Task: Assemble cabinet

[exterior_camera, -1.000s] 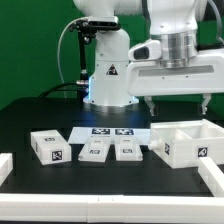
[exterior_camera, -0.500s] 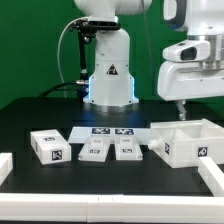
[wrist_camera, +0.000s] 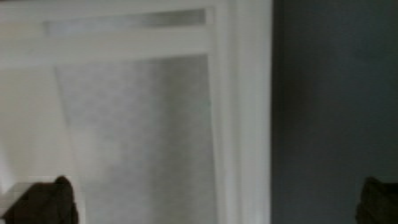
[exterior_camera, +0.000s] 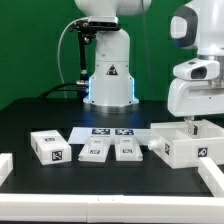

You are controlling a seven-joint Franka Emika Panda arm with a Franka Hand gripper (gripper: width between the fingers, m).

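The cabinet (exterior_camera: 178, 146) is a large white boxy body with inner dividers and a tag on its front, standing on the black table at the exterior view's right. My gripper (exterior_camera: 204, 122) straddles its far right wall, one finger down inside it. The jaws are open and hold nothing. In the wrist view the gripper (wrist_camera: 217, 205) has its dark fingertips (wrist_camera: 54, 202) far apart. They stand on either side of a white cabinet wall (wrist_camera: 240, 110), seen blurred and close. I cannot tell whether the fingers touch it.
Three small white tagged blocks (exterior_camera: 52, 147), (exterior_camera: 94, 150), (exterior_camera: 126, 149) lie in a row to the cabinet's left. The marker board (exterior_camera: 110, 131) lies behind them, in front of the robot base (exterior_camera: 108, 80). White rails stand at the front left (exterior_camera: 5, 166) and front right (exterior_camera: 212, 176).
My gripper has moved toward the exterior view's right and down, from higher above the cabinet to astride the cabinet's right wall. The parts have not moved.
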